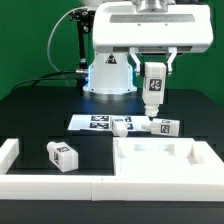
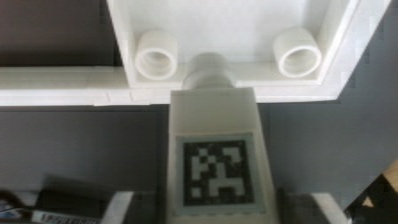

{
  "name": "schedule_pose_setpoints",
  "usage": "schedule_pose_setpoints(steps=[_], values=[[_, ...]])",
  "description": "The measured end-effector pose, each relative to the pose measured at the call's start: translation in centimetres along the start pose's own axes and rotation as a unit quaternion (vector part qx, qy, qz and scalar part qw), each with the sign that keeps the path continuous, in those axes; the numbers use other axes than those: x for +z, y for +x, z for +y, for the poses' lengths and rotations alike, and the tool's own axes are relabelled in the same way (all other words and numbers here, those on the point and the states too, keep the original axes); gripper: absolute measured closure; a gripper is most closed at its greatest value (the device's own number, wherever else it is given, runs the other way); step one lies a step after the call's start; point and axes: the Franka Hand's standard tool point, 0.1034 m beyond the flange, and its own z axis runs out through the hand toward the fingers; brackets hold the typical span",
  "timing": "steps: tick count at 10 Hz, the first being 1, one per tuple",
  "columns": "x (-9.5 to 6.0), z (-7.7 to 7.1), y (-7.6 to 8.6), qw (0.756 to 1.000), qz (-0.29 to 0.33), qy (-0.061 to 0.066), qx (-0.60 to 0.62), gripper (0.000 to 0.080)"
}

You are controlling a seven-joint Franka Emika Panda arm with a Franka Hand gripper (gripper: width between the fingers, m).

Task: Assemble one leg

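**Exterior view.** The gripper (image 1: 151,73) is pinching the leg (image 1: 151,94) by its upper part. The leg hangs upright in the air over the middle of the bench and touches nothing below.

- The marker board (image 1: 95,122) lies under and behind the leg, toward the far edge, with 2 spare legs (image 1: 160,126) just beside it.
- 1 loose leg (image 1: 62,156) lies toward the near edge, on the exterior view's left.
- The panel (image 1: 165,168) sits at the near edge, toward the corner on the exterior view's right.

We judge the pickup done. The carry to the panel, the lowering and the seating are all left.

**Wrist view.** The leg (image 2: 217,150) fills the middle, tag face toward the camera. The fingers (image 2: 119,208) press on its 2 sides. Its narrowed tip points at the panel (image 2: 222,20), between 2 round sockets (image 2: 157,62). We cannot tell which socket it is meant for, and it enters neither.

**Room.**
- The air around the hanging leg is open on all sides.
- Both sockets stand close to the panel's raised rim, so we expect little sideways play during the descent.
- The rim is the edge most likely to catch the tip.
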Motion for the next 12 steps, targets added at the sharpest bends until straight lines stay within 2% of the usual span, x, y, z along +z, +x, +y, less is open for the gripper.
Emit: schedule_pose_setpoints(steps=[1, 2, 3, 4, 6, 7, 9, 10, 12], values=[[1.2, -0.7, 2.1, 1.0, 0.015, 0.002, 0.001, 0.0512], [1.9, -2.2, 3.1, 0.999, 0.024, 0.009, 0.022, 0.0512], [2.2, -3.1, 2.8, 1.0, 0.025, 0.012, 0.014, 0.0512], [2.2, -2.7, 2.9, 1.0, 0.025, 0.01, 0.011, 0.0512], [2.2, -2.8, 2.8, 1.0, 0.024, 0.01, 0.01, 0.0512], [2.6, -3.0, 2.7, 1.0, 0.026, 0.01, 0.008, 0.0512], [4.9, -4.2, 2.4, 1.0, 0.029, 0.011, -0.003, 0.0512], [5.5, -4.2, 2.2, 1.0, 0.028, 0.01, -0.004, 0.0512], [5.3, -4.2, 2.3, 1.0, 0.029, 0.01, -0.006, 0.0512]])
